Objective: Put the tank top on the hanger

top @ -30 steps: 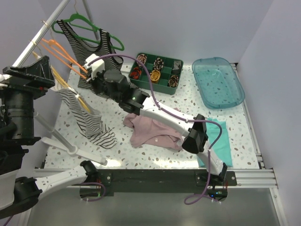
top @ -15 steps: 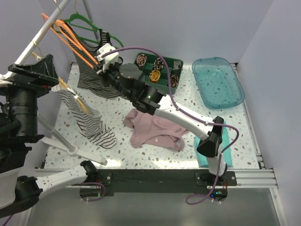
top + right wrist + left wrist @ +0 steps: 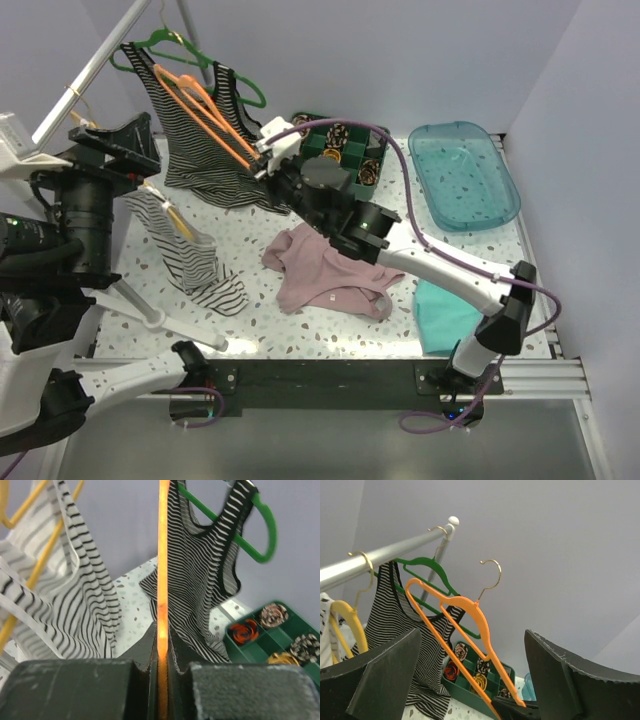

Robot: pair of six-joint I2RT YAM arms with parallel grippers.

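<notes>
Nearest you, on the speckled surface, a flat teal cloth lies on the right, partly under the right arm. Just left of it the pink tank top lies crumpled near the middle of the surface, touched by neither tool and well apart from the hanger.

Your left tool is raised at the left side and stands released, fingers wide apart with nothing between them. It faces the rail.

Your right tool reaches across above the tank top, toward the far left. It is clenched on the orange hanger; the wrist view shows the thin orange bar pinched between both fingers. The hanger is held tilted up in the air, and in the left wrist view its metal hook is clear of the rail.

Beyond that:
- A green hanger hangs on the rail and carries a striped top.
- A yellow hanger with a second striped top hangs further left.
- A green divided tray and a clear teal bin stand at the far edge.
</notes>
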